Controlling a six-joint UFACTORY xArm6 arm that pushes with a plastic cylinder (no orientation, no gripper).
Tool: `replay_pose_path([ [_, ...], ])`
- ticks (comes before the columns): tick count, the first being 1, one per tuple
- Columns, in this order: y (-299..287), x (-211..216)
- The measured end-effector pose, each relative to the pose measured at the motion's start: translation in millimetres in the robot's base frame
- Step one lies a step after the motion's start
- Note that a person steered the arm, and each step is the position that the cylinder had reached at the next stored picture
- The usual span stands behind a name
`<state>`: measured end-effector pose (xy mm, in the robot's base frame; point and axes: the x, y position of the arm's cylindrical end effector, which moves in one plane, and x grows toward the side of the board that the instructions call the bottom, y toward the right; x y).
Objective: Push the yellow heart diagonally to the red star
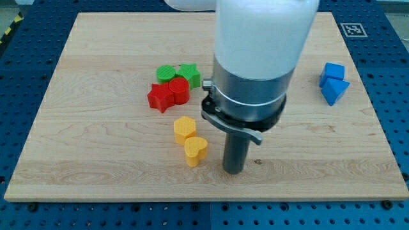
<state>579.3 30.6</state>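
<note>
The yellow heart sits low on the board, a touch left of centre, and it looks like a small rigid plastic piece, light and likely to slide easily on smooth wood, I'd judge. Nothing to grip here, so it's a shove: the place to meet it is its lower right flank, because the red star lies up and to the view's left. It's a chunky, glossy yellow-orange block, lobes toward the view's right, touching or nearly touching a second yellow block, roughly hexagonal, just above it. That neighbour sits right on the diagonal line and could get carried along, a real risk. My tip is down just beside the heart on the view's right, a narrow gap between them; there are no fingers on this rod, so nothing opens or clamps. Beside the star, a red block touches it, with a green round block and green star behind. Two blue blocks sit together at right.
</note>
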Motion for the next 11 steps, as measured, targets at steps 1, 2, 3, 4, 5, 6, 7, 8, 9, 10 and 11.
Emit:
replay_pose_path([
  [1,-40.5,-8.2],
  [2,-61.4,-10.7],
  [3,-61.4,-12.3],
  [4,-64.4,-26.5],
  [5,-68.9,-43.4],
  [6,-76.5,-47.7],
  [7,-99.3,-47.7],
  [8,-127.4,-47.7],
  [9,-145.2,-47.7],
  [10,-145.8,-43.3],
  [11,-138.4,-33.6],
])
